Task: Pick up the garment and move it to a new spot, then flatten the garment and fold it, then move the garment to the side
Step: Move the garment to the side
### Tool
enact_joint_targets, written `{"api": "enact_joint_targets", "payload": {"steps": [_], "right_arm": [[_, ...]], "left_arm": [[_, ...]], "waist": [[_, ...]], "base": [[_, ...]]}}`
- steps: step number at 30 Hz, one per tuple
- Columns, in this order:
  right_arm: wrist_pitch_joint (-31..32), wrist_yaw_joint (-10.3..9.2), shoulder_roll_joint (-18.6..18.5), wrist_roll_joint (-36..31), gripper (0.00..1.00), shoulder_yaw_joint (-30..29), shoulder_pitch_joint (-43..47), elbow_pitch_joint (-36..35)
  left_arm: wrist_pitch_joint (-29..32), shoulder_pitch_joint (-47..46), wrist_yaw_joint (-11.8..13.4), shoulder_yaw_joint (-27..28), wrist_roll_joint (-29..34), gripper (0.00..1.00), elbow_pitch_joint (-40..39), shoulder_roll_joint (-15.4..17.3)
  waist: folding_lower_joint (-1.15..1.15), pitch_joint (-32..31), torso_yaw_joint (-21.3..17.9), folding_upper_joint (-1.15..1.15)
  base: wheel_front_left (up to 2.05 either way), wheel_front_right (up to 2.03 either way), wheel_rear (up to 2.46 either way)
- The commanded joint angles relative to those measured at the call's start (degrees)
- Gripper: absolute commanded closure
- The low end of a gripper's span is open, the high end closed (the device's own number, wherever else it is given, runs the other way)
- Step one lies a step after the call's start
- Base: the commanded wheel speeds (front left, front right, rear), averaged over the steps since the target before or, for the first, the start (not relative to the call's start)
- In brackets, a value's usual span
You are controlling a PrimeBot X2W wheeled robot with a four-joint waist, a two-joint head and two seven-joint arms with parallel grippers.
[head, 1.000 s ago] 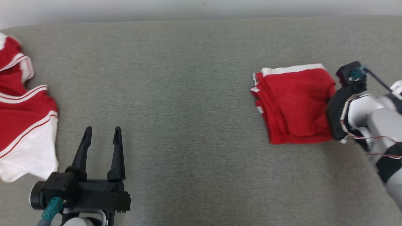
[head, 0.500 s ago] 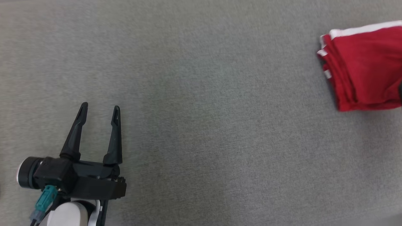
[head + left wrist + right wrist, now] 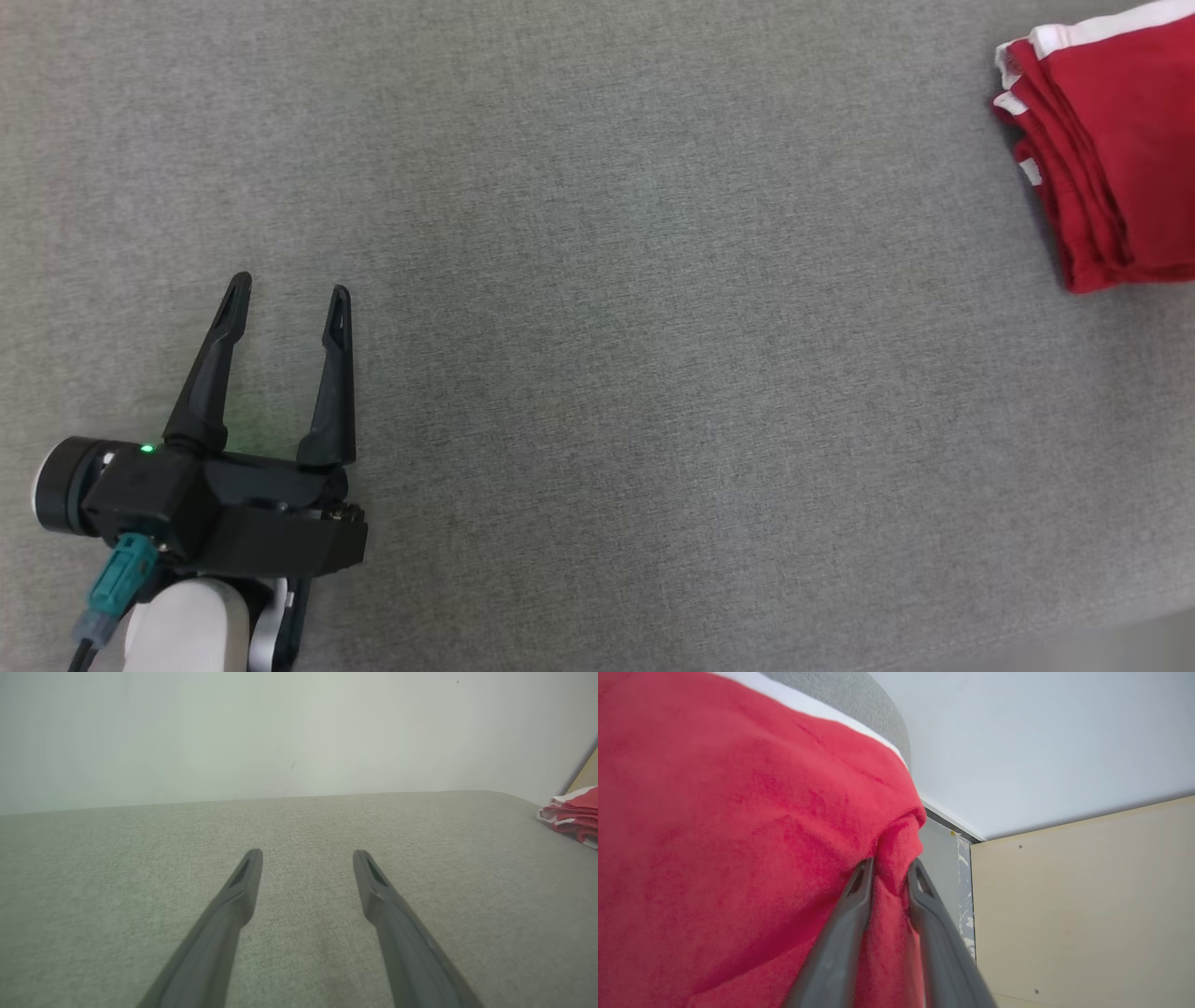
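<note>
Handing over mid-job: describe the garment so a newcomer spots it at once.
Start from the wide grey padded surface and follow it to its right side in the head view. There is the folded garment, its edge between the opening fingers of the right gripper. What marks it out is bright red cloth, a white band along its far edge, and stacked layers showing at its left edge.

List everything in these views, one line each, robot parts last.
folded garment: one, red with white trim, on the grey surface at the head view's upper right
grey surface: one, grey fabric, beneath the garment
wall: one, white, behind the surface
panel: one, beige, past the garment in the right wrist view
left gripper: one, dark, open, over bare surface at lower left
right gripper: one, dark, opening at the garment's edge
</note>
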Motion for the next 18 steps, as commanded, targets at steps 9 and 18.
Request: {"api": "enact_joint_targets", "payload": {"steps": [9, 18], "right_arm": [[-9.55, -0.18, 5.94, -0.55, 0.00, -10.18, 4.88, -3.21], [-17.36, -0.18, 18.74, 8.54, 0.00, -19.83, 17.52, -11.83]], "left_arm": [[-0.04, 0.79, 0.60, 1.21, -1.48, 0.00, 0.77, -1.23], [-0.04, 6.38, 1.65, 3.99, -3.58, 0.00, 4.99, -2.64]], "waist": [[-0.01, -4.84, 2.91, -0.01], [-0.01, -16.57, 5.84, -0.01]], "base": [[0.00, 0.00, 0.00], [0.00, 0.00, 0.00]]}}
